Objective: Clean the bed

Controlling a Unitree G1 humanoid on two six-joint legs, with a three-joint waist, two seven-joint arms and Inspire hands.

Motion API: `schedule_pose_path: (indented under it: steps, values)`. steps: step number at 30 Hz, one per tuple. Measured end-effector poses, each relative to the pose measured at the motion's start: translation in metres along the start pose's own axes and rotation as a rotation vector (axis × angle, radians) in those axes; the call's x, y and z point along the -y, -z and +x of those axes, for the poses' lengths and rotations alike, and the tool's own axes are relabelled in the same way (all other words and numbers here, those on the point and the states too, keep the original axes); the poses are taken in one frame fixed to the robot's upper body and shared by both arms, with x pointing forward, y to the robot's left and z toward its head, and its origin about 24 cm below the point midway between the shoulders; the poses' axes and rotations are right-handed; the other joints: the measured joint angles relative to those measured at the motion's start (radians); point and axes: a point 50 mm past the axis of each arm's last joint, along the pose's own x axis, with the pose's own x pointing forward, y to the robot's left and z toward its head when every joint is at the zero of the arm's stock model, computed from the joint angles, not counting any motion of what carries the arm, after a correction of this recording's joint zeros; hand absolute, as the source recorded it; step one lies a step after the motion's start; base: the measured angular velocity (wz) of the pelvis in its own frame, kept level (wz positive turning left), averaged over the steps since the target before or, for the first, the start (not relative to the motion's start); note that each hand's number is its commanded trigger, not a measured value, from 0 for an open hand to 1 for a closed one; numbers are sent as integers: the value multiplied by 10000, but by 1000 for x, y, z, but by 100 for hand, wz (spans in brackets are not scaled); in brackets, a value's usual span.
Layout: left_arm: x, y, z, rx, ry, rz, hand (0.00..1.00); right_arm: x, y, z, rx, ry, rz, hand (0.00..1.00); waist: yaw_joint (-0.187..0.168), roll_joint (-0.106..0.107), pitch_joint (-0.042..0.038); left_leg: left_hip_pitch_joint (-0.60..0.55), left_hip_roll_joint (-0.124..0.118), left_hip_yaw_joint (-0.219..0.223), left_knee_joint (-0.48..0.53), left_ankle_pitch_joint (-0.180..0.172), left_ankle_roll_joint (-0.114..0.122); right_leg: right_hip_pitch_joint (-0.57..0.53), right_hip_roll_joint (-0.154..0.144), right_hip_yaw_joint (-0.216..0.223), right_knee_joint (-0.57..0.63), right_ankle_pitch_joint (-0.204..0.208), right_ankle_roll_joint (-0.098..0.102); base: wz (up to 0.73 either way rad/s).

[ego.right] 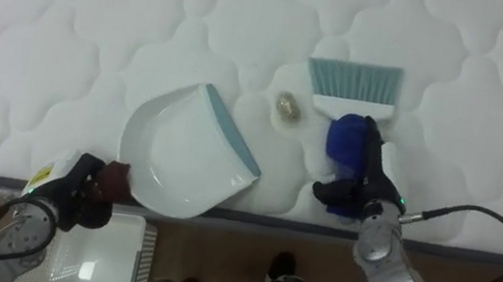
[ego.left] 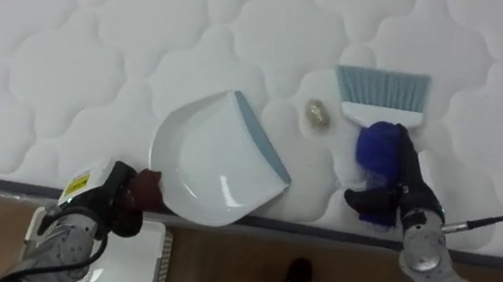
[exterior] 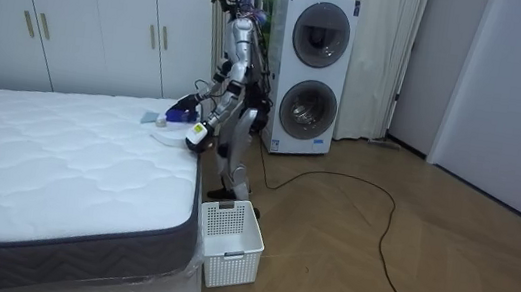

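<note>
On the mattress [ego.left: 66,68], the left hand [ego.left: 112,203] grips the dustpan [ego.left: 209,165] and the right hand [ego.left: 410,196] is open around the brush [ego.left: 381,100], a small scrap [ego.left: 317,115] lying between them; sweeping seems about to start, next needing a grip on the brush, then a leftward stroke into the pan

From my station I saw both of the robot's hands were black: the left hand [ego.left: 117,203] and the right hand [ego.left: 413,190]. Each sat on a silver-grey forearm. A yellow label marked the pale plate at the left wrist. A thin black cable looped out from the right wrist. In the room view its torso and legs looked silver-grey.
</note>
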Motion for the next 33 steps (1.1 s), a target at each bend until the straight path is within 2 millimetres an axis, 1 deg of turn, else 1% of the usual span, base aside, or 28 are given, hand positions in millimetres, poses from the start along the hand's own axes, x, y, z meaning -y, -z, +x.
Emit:
schedule_pose_path:
  steps: [2,4,6,9,19,25,33]
  values:
    - [0,0,0,-32,-6,8,100,4,3,0,-109,362,-238,100,-1,-1,0,12,-3,-5,-1,-1,2,8,-2,-2,5,-6,8,0]
    - [0,0,0,-59,-10,20,100,8,10,-1,-382,678,-452,100,-6,-1,-1,32,-3,-14,1,-1,2,36,6,0,7,-15,17,0]
    - [-1,0,0,-95,-34,37,100,10,14,-2,-577,822,-631,100,-6,0,-1,33,-3,-12,1,-1,3,38,7,3,4,-15,16,0]
    - [0,0,1,-139,-35,48,100,11,18,-4,-567,861,-1394,100,-5,2,-2,53,3,-15,3,-1,3,65,8,1,7,-14,16,0]
    - [-1,-1,2,-385,-102,178,100,11,22,-6,-553,1031,-2245,100,-12,43,-29,50,-9,-24,-11,-3,9,77,-27,-33,-3,-16,19,0]
    - [-2,-2,3,-467,-140,397,100,12,23,-6,-609,1109,-2242,100,-13,84,-57,53,-13,-23,-17,-2,10,77,-31,-32,1,-16,20,0]
    - [-2,-3,3,-557,-153,414,100,12,24,-6,-700,1122,-2270,100,-12,86,-87,73,-21,-34,-49,0,12,101,-29,-39,-24,-15,21,0]
